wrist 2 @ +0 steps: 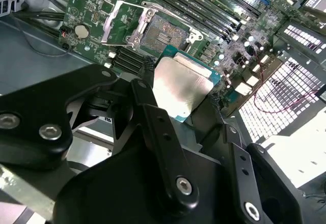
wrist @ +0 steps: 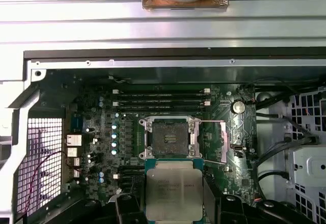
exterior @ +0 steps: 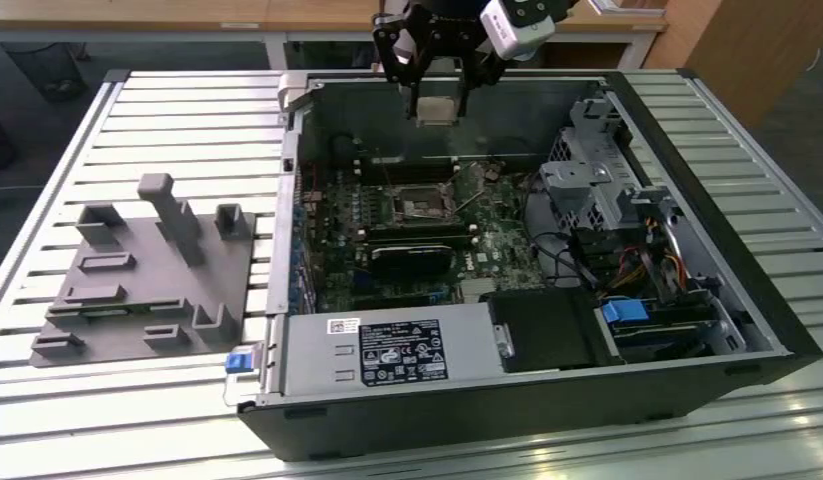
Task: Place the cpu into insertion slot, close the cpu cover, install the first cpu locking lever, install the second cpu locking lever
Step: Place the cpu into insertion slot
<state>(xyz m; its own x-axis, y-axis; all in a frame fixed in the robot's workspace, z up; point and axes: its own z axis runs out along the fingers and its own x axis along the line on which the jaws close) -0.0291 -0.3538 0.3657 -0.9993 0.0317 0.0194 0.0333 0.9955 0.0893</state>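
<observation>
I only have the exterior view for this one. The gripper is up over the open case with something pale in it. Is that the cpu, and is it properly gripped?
Observer: Yes. In the first wrist view the gripper is shut on the cpu, clamping two opposite edges, with the silver face toward the camera.
Operator: Is the socket open to take it? I can't tell from here.
Observer: In the second wrist view the cpu cover is swung open and stands tilted up beside the insertion slot, whose recess is bare with nothing seated in it.
</observation>
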